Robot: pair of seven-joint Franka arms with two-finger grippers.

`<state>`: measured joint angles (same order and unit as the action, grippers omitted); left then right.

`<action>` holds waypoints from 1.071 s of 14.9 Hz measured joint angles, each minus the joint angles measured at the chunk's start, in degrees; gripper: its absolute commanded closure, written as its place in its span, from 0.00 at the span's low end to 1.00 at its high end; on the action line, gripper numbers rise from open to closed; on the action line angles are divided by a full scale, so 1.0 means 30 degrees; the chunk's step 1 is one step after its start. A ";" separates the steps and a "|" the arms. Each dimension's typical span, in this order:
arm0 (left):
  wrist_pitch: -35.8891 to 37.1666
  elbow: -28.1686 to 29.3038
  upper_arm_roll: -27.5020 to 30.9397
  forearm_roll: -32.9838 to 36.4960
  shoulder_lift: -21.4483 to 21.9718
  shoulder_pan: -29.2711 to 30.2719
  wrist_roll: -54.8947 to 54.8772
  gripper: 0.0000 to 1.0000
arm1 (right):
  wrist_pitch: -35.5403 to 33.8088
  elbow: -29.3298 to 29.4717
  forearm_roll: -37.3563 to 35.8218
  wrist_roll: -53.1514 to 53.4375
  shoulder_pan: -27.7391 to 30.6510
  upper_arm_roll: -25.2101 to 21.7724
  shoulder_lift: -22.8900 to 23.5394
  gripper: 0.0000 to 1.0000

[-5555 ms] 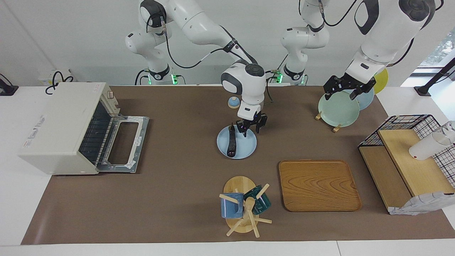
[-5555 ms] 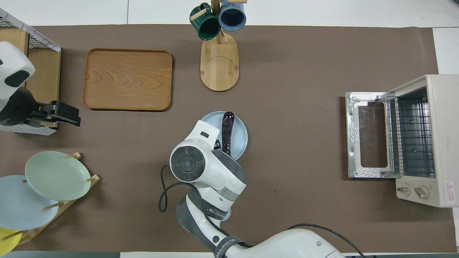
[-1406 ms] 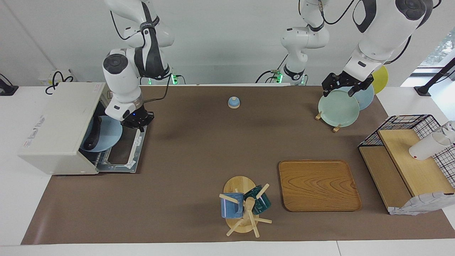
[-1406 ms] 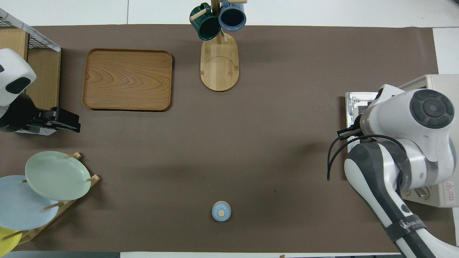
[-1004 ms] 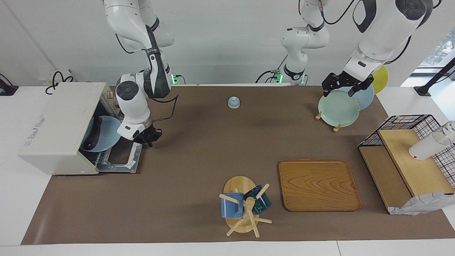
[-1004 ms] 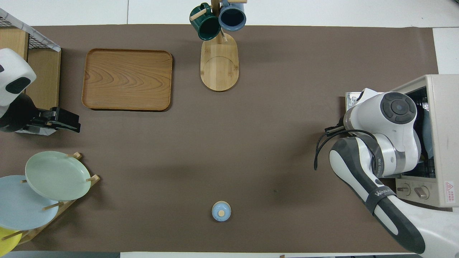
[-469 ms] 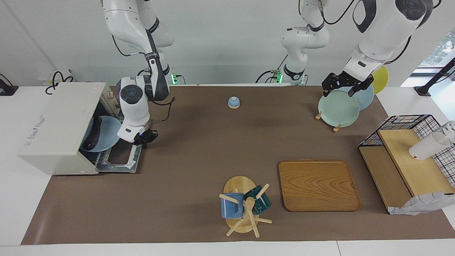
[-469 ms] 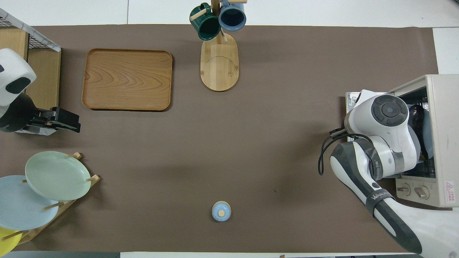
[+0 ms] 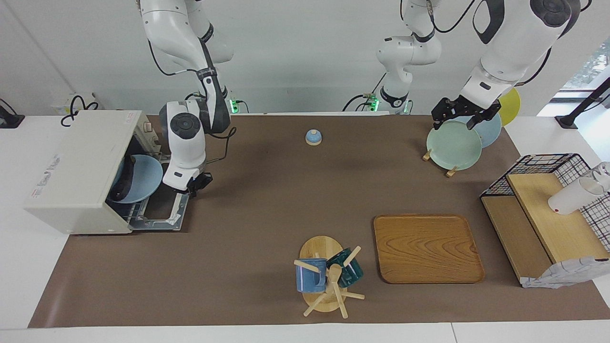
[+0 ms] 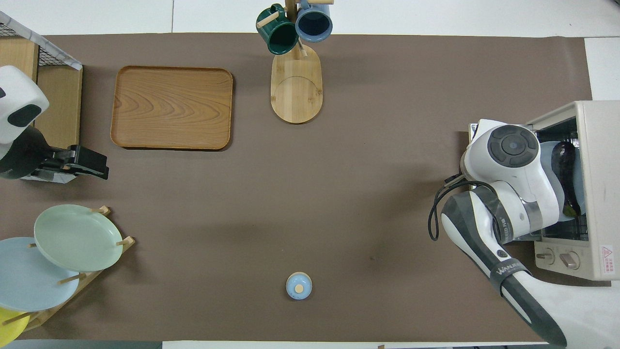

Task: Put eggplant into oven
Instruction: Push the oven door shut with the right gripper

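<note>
The white oven (image 9: 76,166) stands at the right arm's end of the table, its door (image 9: 164,207) folded down flat. The dark eggplant (image 9: 125,183) lies on a light blue plate (image 9: 145,178) on the rack inside the oven; the overhead view shows the eggplant (image 10: 564,169) and the plate (image 10: 547,155) in the opening. My right gripper (image 9: 193,183) hangs low over the edge of the open door, apart from the plate, and holds nothing. The arm hides it in the overhead view. My left gripper (image 9: 460,119) waits, open and empty, over the plate rack.
A green plate (image 9: 453,145) leans in the rack at the left arm's end. A wooden tray (image 9: 427,247), a mug tree (image 9: 326,276), a small blue knobbed lid (image 9: 313,137) and a wire-and-wood shelf (image 9: 548,209) stand on the brown mat.
The plate with the eggplant went from mid-table into the oven. In the last second my right gripper has drawn back from the plate to the door's edge. The left arm has not moved.
</note>
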<state>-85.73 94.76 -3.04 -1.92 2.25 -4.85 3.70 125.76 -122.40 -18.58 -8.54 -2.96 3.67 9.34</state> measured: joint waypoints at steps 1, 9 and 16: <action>0.0000 0.0000 0.0000 0.0000 0.0000 0.0000 0.0000 0.00 | -0.1206 0.0778 -0.0001 -0.0182 -0.0008 0.0056 -0.0098 1.00; 0.0000 0.0000 0.0000 0.0005 0.0000 0.0000 0.0000 0.00 | -0.4683 0.3418 0.0753 -0.4378 0.1858 -0.0140 -0.1799 1.00; 0.0000 0.0000 0.0000 0.0006 0.0000 0.0000 0.0000 0.00 | -0.6143 0.4083 0.1093 -0.5791 0.3109 -0.0354 -0.2250 1.00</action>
<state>-85.73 94.76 -3.04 -1.90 2.25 -4.85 3.70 107.33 -110.15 -15.30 -25.91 6.37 2.61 2.60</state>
